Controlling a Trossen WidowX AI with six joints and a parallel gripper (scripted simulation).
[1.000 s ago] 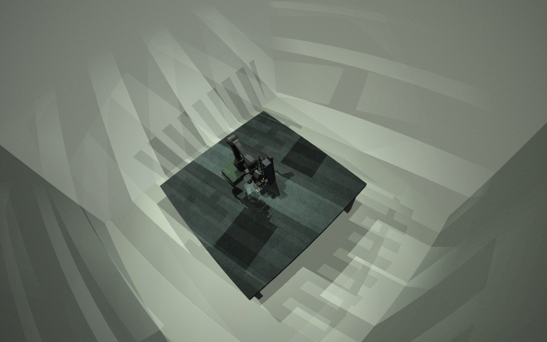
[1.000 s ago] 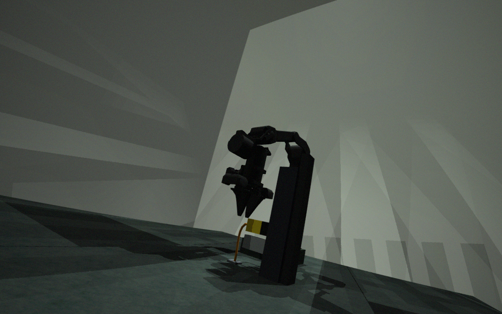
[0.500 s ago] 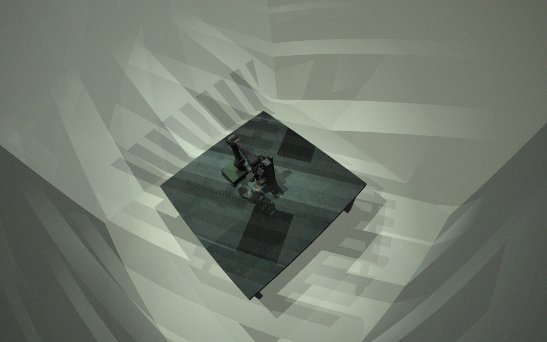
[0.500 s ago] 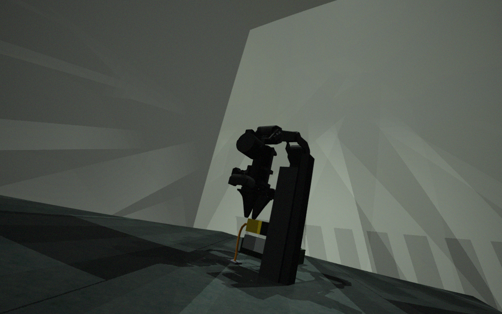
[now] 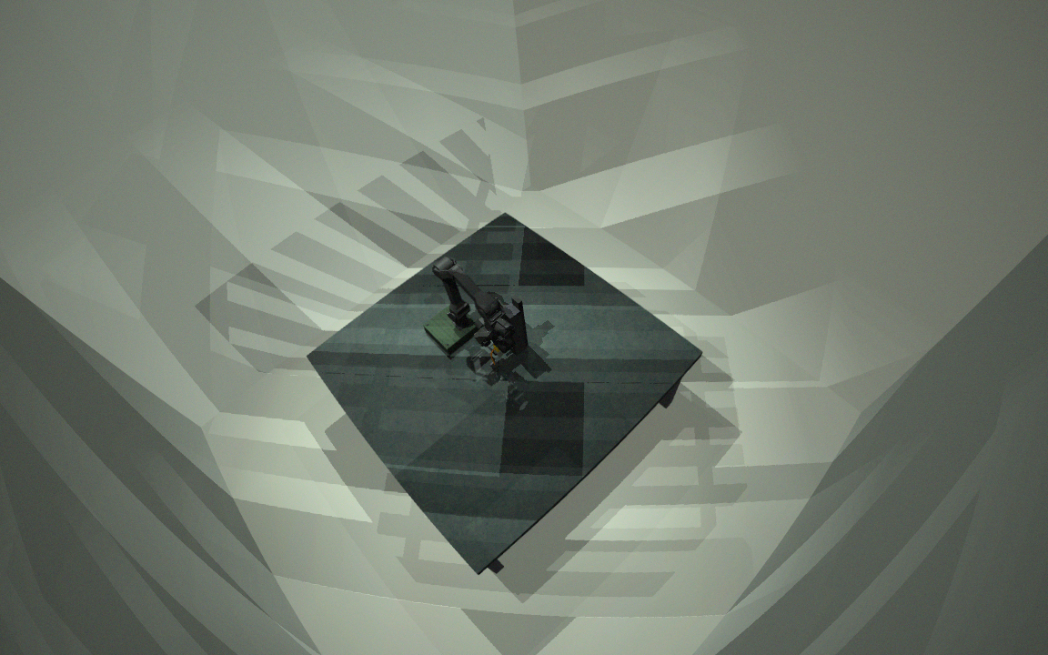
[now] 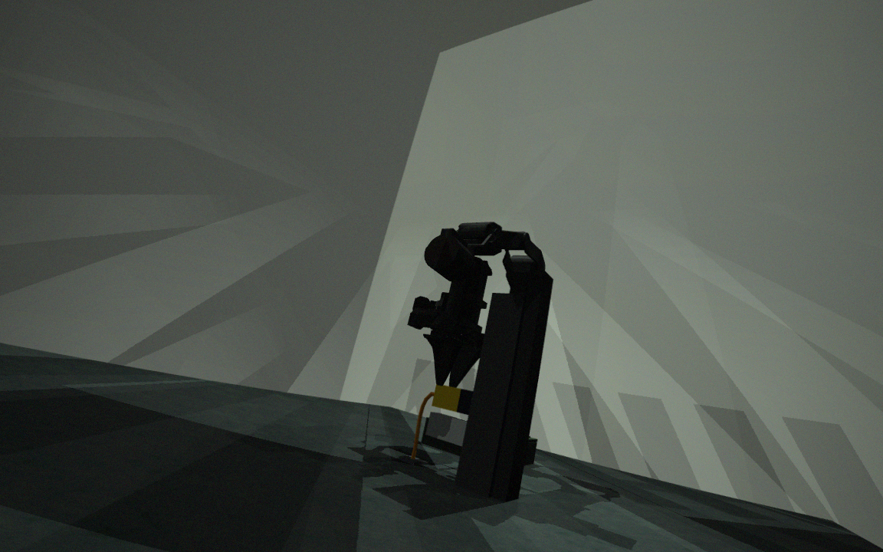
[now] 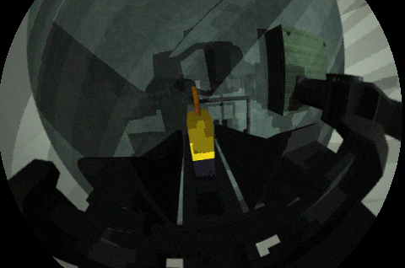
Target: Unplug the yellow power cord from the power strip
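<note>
Dark gripper (image 6: 450, 381) pointing down, jaws part-open astride the yellow plug (image 6: 447, 397) without gripping, plug seated in upright power strip (image 6: 503, 391), orange cord (image 6: 418, 428) drooping to the table (image 6: 156, 466), no legible labels

One robot arm and a few objects on one dark table.
One arm (image 6: 472, 274), one gripper (image 6: 450, 379), one yellow plug (image 6: 448, 398) with one orange cord (image 6: 419, 428), one tall black stand (image 6: 507, 398), one green plate (image 5: 448, 332), one table (image 5: 593, 439).
</note>
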